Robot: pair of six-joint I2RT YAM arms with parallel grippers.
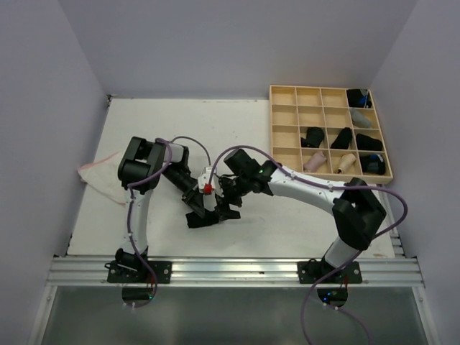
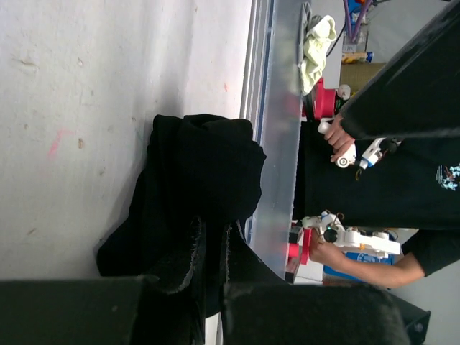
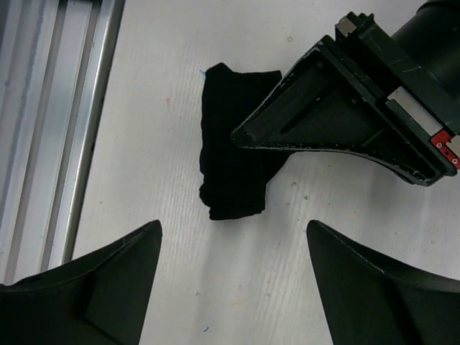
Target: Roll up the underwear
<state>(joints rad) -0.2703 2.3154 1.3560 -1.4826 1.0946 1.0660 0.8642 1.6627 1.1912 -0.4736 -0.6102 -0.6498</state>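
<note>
One black underwear [image 3: 228,162], partly hidden

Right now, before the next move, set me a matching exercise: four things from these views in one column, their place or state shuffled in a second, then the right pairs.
Things:
1. left gripper
2. right gripper
3. grid tray
4. whitish underwear

Place or state:
A. open above the table
B. at the table's far right, rolls in some compartments
C. lying at the table's left edge
D. shut on the black underwear

Pairs: 1-D, 2-A, 3-B, 4-C.
</note>
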